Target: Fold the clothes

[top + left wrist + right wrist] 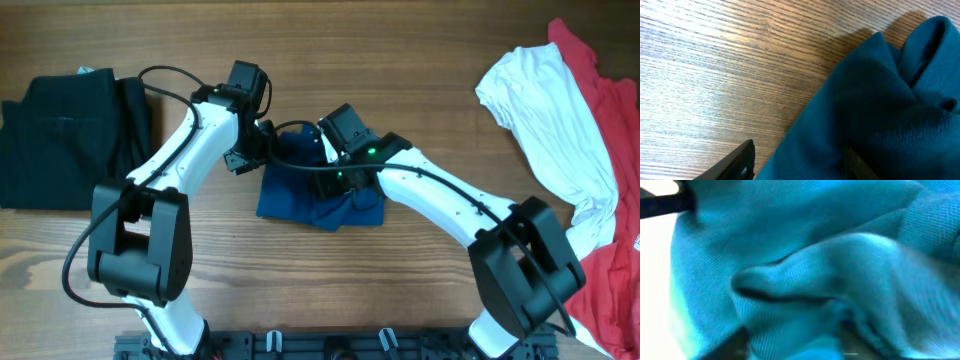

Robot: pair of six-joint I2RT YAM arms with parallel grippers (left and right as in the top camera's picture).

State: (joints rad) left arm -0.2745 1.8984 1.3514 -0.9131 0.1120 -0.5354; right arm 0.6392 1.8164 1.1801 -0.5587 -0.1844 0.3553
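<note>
No legible text, no labels or numbers on clothes (285, 195), table (400, 60) likewise

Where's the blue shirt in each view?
Overhead: blue shirt bunched at frame centre.
Left wrist: right half of frame.
Right wrist: fills nearly the whole frame, blurred.
Shared landmark: wood-grain table, left of the shirt in left wrist; not clear in right wrist.

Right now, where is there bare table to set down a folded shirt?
Bare wooden table between the crumpled blue cloth garment and the white cloth shirt, also the near-left corner. Crowded at centre, where left arm and right arm meet over it.
</note>
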